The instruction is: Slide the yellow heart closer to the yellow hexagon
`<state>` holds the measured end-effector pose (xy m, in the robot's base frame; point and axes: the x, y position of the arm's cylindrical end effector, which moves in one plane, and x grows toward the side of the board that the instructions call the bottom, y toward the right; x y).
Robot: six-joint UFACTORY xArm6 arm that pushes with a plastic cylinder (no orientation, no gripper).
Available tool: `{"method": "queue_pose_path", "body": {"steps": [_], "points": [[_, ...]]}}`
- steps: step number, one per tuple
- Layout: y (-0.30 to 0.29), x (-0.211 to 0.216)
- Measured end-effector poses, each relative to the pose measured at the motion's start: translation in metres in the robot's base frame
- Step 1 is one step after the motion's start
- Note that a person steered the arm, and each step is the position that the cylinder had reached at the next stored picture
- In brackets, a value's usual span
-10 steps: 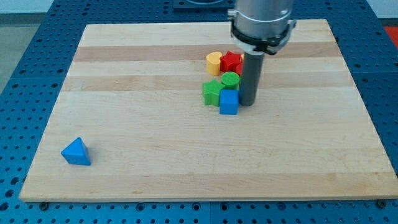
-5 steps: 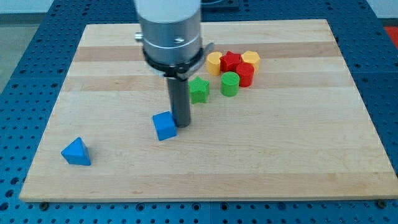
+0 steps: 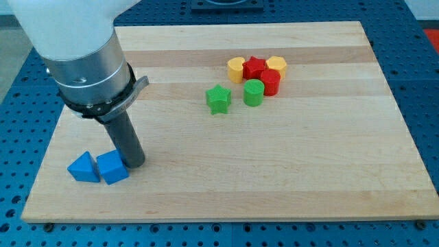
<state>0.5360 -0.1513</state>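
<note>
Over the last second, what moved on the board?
My tip swept from the cluster to the view's lower left, pushing the blue cube along; it now sits against the blue triangle, tip at its right. The green star was nudged left. The yellow heart, yellow hexagon, red star, red block and green cylinder stayed.

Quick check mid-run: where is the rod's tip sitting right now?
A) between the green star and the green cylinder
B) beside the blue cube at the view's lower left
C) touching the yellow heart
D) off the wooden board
B: my tip rests against the right side of the blue cube, which sits next to the blue triangular block, far from the yellow heart.
</note>
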Motion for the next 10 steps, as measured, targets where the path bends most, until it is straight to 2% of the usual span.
{"method": "queue_pose_path", "body": {"steps": [1, 3, 4, 5, 7, 8, 10], "points": [[0.03, -0.017], [0.149, -0.059], [0.176, -0.081], [0.185, -0.099], [0.159, -0.138], [0.14, -0.138], [0.094, -0.109]]}}
